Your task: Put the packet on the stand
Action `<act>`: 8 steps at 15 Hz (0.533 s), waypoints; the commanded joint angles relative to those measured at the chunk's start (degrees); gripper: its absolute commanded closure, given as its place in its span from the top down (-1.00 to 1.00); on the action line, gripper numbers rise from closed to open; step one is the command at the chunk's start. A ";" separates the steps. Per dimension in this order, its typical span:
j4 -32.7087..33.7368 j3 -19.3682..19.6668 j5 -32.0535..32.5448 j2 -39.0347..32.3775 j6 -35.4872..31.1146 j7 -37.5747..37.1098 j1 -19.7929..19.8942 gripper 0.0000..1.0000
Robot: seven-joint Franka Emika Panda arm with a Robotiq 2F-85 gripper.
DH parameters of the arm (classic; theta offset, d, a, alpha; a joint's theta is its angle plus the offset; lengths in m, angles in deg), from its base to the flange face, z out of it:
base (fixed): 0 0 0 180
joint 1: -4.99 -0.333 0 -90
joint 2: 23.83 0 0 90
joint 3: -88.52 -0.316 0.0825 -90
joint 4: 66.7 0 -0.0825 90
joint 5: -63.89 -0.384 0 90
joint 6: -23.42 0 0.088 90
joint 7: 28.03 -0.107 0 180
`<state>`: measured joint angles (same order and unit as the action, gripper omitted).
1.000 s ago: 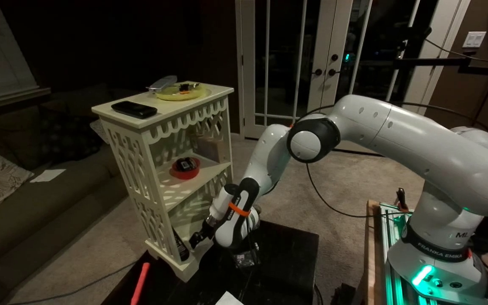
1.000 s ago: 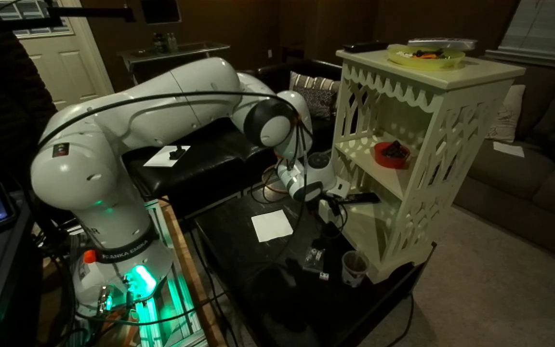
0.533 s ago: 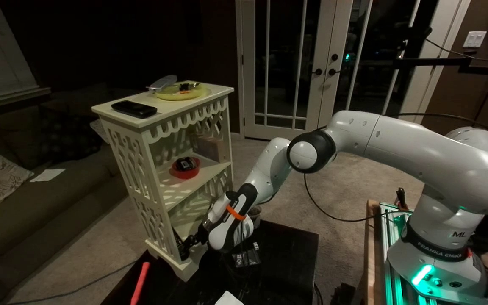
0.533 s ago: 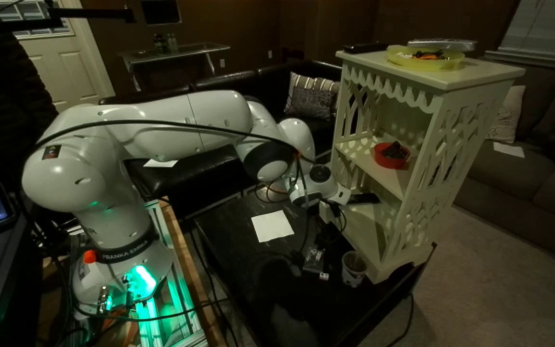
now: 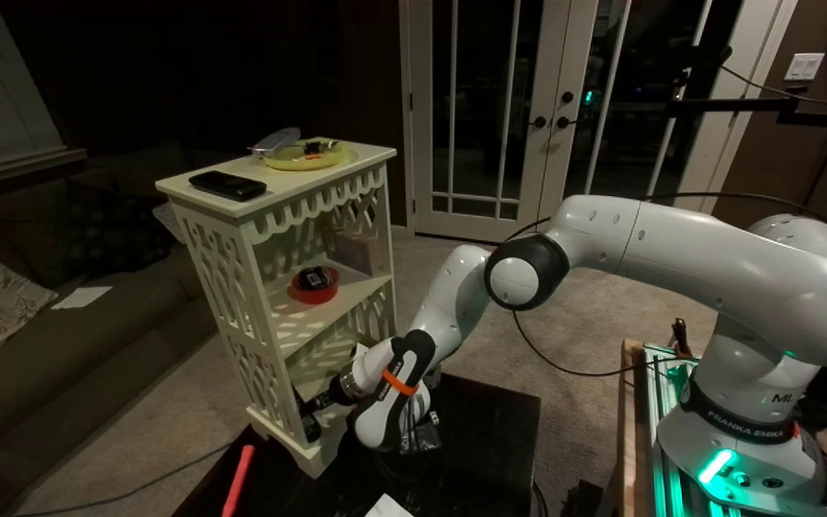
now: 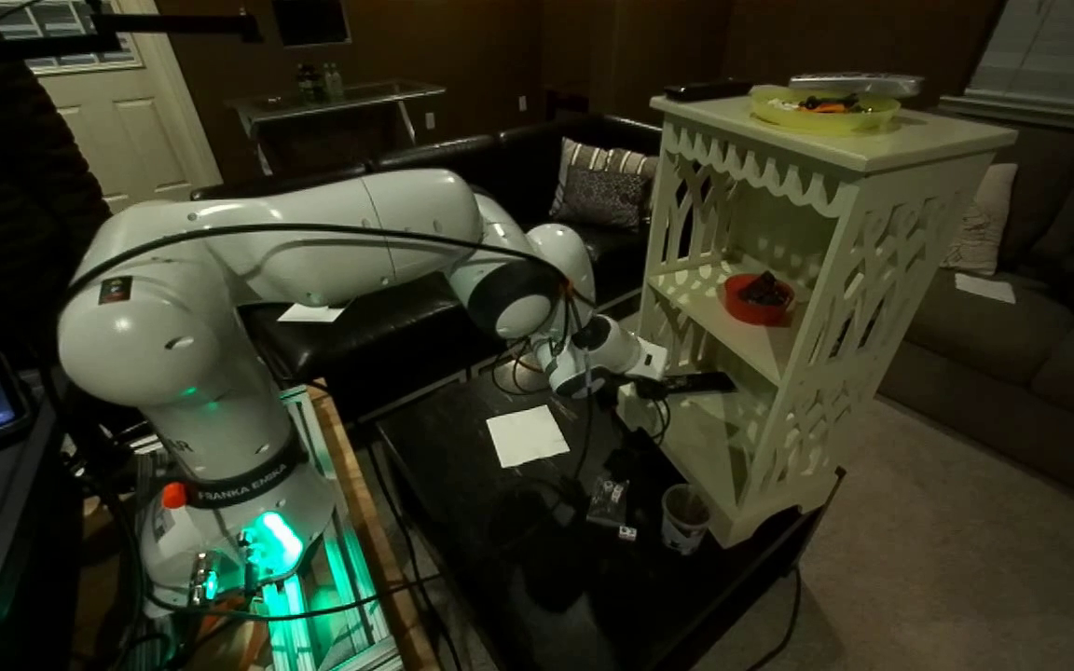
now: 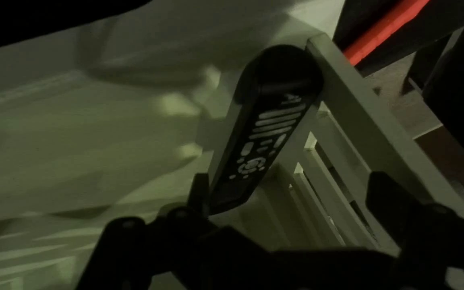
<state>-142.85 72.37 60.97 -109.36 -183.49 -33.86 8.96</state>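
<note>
The stand [image 5: 270, 337] is a cream rack with lattice sides at the edge of the low black table; it also shows in an exterior view [image 6: 929, 149]. A small clear packet [image 6: 608, 501] lies on the table in front of the stand, also in an exterior view [image 5: 422, 436]. My gripper [image 5: 311, 406] reaches into the stand's lowest tier, away from the packet. A black remote [image 7: 262, 129] leans there against the lattice side. In the wrist view, my gripper [image 7: 290, 195] is open with nothing held; the left finger is close to the remote's lower end, contact unclear.
The stand's top holds a yellow tray [image 6: 821, 114], a flat case [image 6: 859, 87] and a black device [image 5: 227, 185]. A red bowl [image 5: 314, 286] sits on the middle tier. A cup [image 6: 686, 519], white paper [image 6: 527, 436] and a red stick [image 5: 238, 480] are on the black table [image 6: 462, 466].
My gripper has moved further into the lowest tier, toward the remote, and the arm's elbow has come down. The packet, stand and remote have not visibly moved.
</note>
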 commanded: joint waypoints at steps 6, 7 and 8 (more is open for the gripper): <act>-0.11 13.69 -4.76 0.03 -6.18 2.61 -11.31 1.00; -0.23 15.24 -6.30 0.03 -6.47 3.41 -12.64 1.00; -0.41 16.66 -7.87 0.03 -6.79 4.26 -13.86 1.00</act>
<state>-142.84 85.22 58.17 -109.33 -188.38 -32.66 -1.08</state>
